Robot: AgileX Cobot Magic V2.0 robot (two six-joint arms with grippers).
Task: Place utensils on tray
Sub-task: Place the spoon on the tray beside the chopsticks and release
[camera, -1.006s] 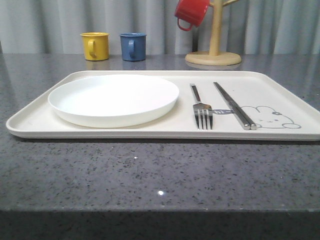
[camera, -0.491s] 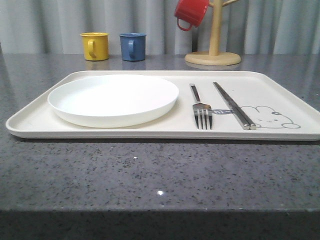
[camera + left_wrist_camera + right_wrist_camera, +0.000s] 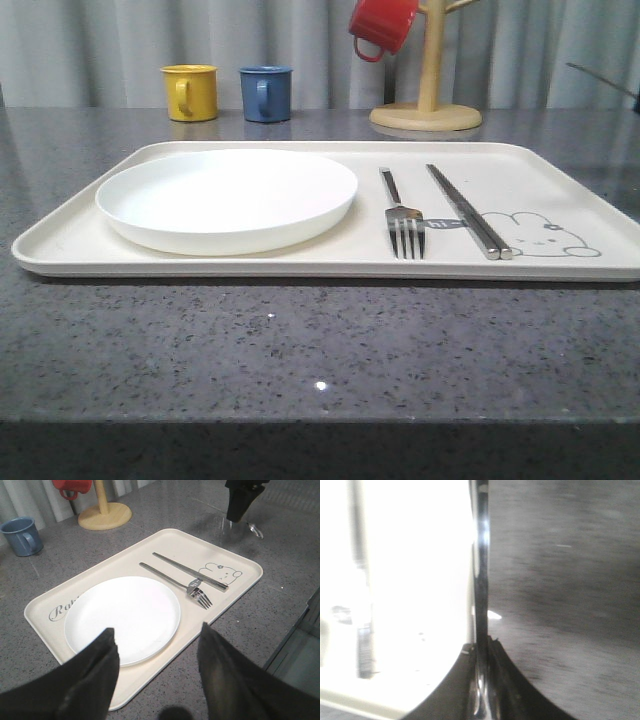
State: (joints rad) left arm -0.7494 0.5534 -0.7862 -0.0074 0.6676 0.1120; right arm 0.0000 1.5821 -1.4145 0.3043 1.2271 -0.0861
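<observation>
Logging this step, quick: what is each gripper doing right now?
Left gripper: open, holding nothing, above the tray.
Right gripper: closed on the spoon, beside the tray's edge.

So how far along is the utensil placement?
Done: fork and chopsticks lie on the tray, beside the plate. In hand: right hand is shut on the spoon, near the tray's rabbit end. Left: set the spoon on the tray. Left hand hangs open, empty.
</observation>
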